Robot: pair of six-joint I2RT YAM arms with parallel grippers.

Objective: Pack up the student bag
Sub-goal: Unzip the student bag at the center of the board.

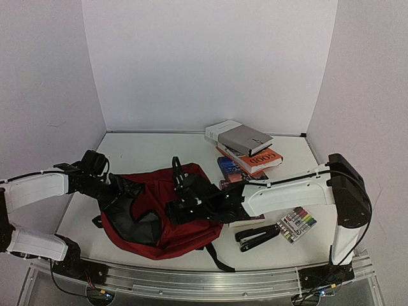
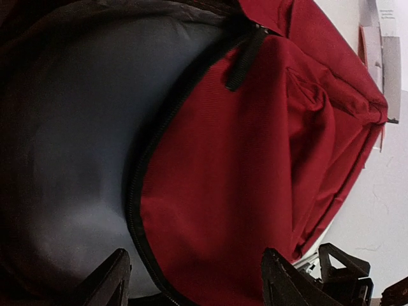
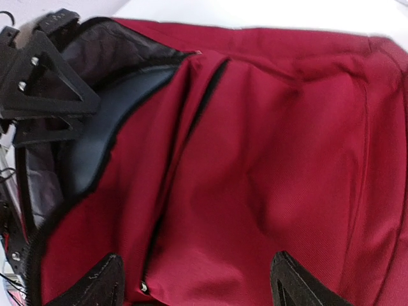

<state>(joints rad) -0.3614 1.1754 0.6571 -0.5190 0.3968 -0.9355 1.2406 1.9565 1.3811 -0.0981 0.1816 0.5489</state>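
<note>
The student bag (image 1: 185,233) is a dark red backpack lying flat at the table's front left, its main opening unzipped and grey lining (image 2: 70,146) showing. My left gripper (image 1: 129,193) stands open at the bag's left side, its jaws (image 2: 194,280) straddling the black zipper edge and red fabric (image 2: 255,159). My right gripper (image 1: 173,210) is open over the middle of the bag; between its fingertips (image 3: 197,284) lies only red cloth (image 3: 287,146) and a zipper seam. The left gripper's black fingers (image 3: 44,83) show at the bag's mouth in the right wrist view. Neither gripper holds anything.
A stack of books (image 1: 245,145) sits at the back right, with a blue item (image 1: 228,167) beside it. A black stapler (image 1: 258,237) and a pack of markers (image 1: 298,223) lie right of the bag, under the right arm. White walls enclose the table.
</note>
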